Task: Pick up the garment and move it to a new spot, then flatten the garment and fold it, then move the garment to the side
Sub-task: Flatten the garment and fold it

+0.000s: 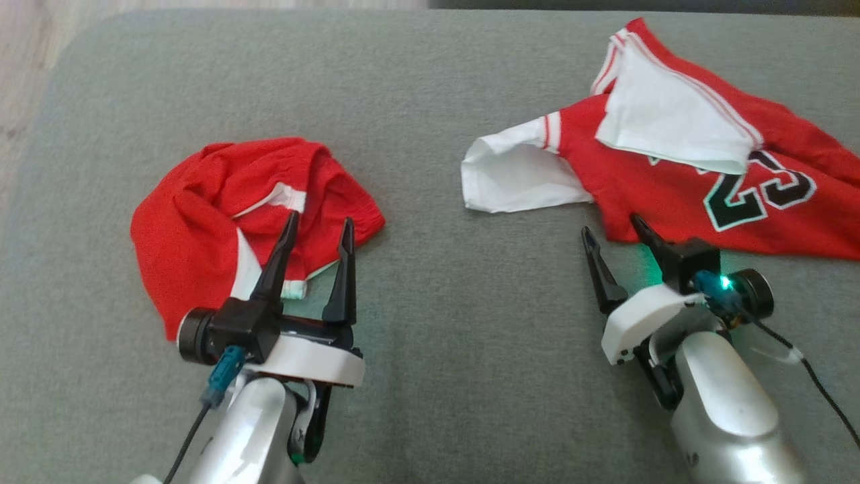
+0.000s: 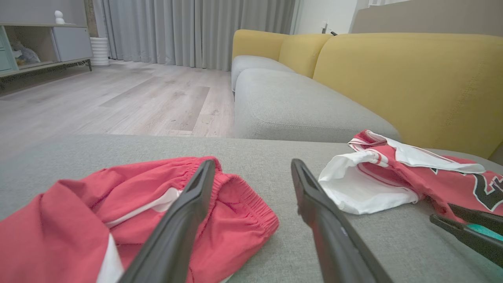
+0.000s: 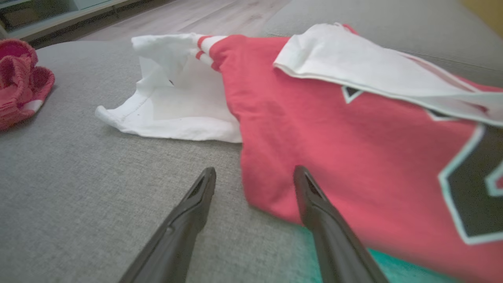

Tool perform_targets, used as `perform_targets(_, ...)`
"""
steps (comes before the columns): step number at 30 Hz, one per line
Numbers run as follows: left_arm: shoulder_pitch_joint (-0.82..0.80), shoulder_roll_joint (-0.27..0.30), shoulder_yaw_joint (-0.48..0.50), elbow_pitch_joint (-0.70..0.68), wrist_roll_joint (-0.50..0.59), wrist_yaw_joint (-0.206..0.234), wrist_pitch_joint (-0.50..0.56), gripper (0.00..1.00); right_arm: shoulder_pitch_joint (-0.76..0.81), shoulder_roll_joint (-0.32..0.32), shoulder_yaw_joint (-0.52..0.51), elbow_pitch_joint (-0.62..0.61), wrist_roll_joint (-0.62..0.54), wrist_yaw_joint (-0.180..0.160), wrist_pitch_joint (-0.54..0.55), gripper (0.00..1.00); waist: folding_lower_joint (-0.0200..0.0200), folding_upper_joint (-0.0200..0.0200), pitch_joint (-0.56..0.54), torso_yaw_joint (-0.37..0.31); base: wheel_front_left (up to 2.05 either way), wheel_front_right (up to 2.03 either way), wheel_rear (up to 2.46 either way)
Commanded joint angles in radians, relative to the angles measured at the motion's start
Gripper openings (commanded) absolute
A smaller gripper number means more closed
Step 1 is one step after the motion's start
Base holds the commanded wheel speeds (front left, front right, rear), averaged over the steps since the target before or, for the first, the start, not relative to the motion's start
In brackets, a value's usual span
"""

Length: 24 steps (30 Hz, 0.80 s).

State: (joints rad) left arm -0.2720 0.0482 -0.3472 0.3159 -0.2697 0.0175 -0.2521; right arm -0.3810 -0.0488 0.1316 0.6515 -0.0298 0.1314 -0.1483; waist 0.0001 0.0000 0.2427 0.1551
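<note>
Grey cushion (image 1: 430, 101) carried two garments, well apart. Red shorts (image 1: 201, 202) with white trim lay crumpled on its left part. A red jersey (image 1: 658, 188) with white sleeves and black numerals lay rumpled on the right, one white sleeve folded back over the chest.

Left gripper (image 1: 321, 219) was released, fingers spread wide, grasping nothing. It was poised over the near edge of the shorts, beside the elastic waistband. Contact with the cloth could not be determined.

Right gripper (image 1: 611, 224) was likewise released and empty. One finger lay over the jersey's near red hem, the other over bare cushion just beside it.

Beyond the cushion stood yellow backrests (image 2: 393, 78), a pale wooden floor (image 2: 118, 94) and grey curtains (image 2: 196, 31)
</note>
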Motion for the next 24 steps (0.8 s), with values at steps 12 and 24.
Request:
perform_targets(12, -0.023, 0.002, 0.050, -0.021, 0.004, 0.009, -0.010, 1.00, -0.063, -0.001, -0.124, 0.069, -0.055, -0.001, -0.100, 0.00, -0.0001, 0.0000, -0.037, -0.044, 0.00, 0.00, 0.00)
perform_targets(24, 0.035, 0.002, 0.071, -0.025, 0.001, 0.013, -0.010, 1.00, 0.106, -0.001, -0.380, -0.311, -0.275, -0.001, -0.098, 0.00, -0.0001, 0.0000, -0.146, -0.142, 0.00, 0.00, 0.00)
